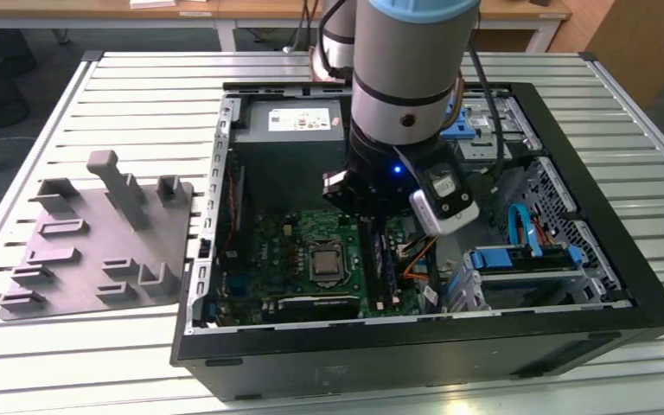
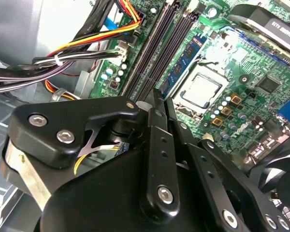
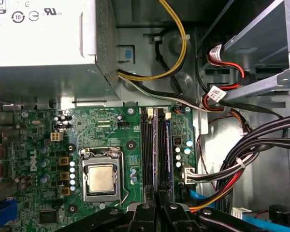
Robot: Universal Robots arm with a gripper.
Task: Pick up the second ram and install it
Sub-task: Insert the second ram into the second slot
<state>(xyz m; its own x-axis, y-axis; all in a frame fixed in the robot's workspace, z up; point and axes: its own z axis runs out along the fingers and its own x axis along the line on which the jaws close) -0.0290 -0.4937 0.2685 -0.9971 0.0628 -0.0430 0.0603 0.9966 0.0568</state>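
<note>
Holder plate: the grey moulded holder plate [image 1: 101, 251] is lying flat on the white slatted table [image 1: 136, 95], at the exterior view's left, just beside the case.

Case: the open black computer case [image 1: 424, 354] is sitting on the table with its side panel off.

Motherboard: the green motherboard [image 1: 269, 251] is lying on the case floor. The processor socket [image 1: 324, 259] is sitting left of the arm in the exterior view.

Arm: the arm [image 1: 407, 78] is reaching straight down into the case, right of the socket, with a blue light glowing on its wrist.

Memory slots: the long black memory slots [image 3: 146, 145] are running parallel, between the socket [image 3: 101, 178] and the cable side of the board.

Second ram: the second ram [image 2: 183, 63] is standing on edge in the slot row, its blue-labelled face turned toward the socket [image 2: 200, 92]. In the first wrist view the same stick [image 3: 163, 145] is running the length of the slots up to the fingertips.

Gripper: the gripper [image 2: 157, 96] is hanging over the stick. Its fingers [image 2: 154, 145] are pressed together, leaving a thin seam. Whether the tips are touching the stick cannot be told.

Cables: the black, red and yellow cable bundle [image 3: 251, 145] is crossing the bare metal beside the board.

Drive bay: the blue-trimmed drive bay [image 1: 522, 255] is sitting at the exterior view's right.
</note>
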